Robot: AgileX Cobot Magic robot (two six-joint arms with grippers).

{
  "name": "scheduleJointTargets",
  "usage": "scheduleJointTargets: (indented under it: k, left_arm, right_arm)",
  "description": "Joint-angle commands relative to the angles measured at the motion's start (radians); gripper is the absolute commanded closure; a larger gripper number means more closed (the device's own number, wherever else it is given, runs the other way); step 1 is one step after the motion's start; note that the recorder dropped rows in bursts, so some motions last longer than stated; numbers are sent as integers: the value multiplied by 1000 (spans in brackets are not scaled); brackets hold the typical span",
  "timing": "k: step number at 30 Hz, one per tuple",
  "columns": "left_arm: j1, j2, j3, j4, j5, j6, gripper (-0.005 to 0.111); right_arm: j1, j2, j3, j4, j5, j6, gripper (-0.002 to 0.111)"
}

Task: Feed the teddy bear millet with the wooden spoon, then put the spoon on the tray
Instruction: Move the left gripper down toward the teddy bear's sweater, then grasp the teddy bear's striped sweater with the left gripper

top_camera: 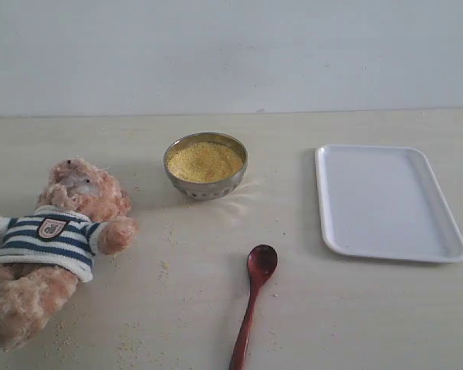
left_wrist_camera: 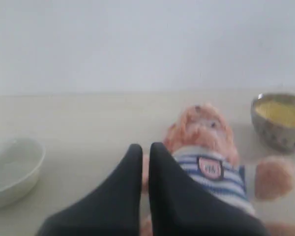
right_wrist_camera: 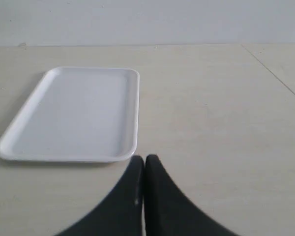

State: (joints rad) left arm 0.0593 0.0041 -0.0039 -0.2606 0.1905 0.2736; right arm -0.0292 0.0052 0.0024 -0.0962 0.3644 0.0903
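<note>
The only marking in sight is a small shield badge on the striped shirt of the teddy bear. Whatever it bears is too small in the exterior view and too blurred in the left wrist view to read. Taking the middle of the table in the exterior view as the clock's centre, the bear lies on its back at 9 o'clock, one arm cut off by the picture's edge. The millet is heaped in a shiny metal bowl at 12 o'clock, with loose grains scattered between the bear and the wooden spoon. The spoon lies flat on the table at 6 o'clock, its oval bowl pointing towards 12 and the end of its handle running out of the picture. The tray sits at 3 o'clock, well apart from the spoon and bare. Neither arm shows in the exterior view. The left pincer has its black fingers pressed together on nothing, its tips in front of the bear's shoulder. Whether they touch the plush is hard to say in that soft picture. A white bowl stands off to its side, partly cut off. The right pincer is likewise closed and empty, held well above the table, short of the tray.
</note>
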Motion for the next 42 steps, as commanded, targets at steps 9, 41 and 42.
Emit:
scheduleJointTargets:
  k: [9,41,42]
  left_arm:
    - [0,-4,4,-320,-757,-340,102]
    - [0,1548,-1014,59,744,-18,102]
    - [0,1557,-1014,59,736,-13,102]
  right_arm:
    - [3,-5,-2,-2,-2,-2,108]
    - [3,-5,-2,-2,-2,-2,108]
    - [3,-5,-2,-2,-2,-2,108]
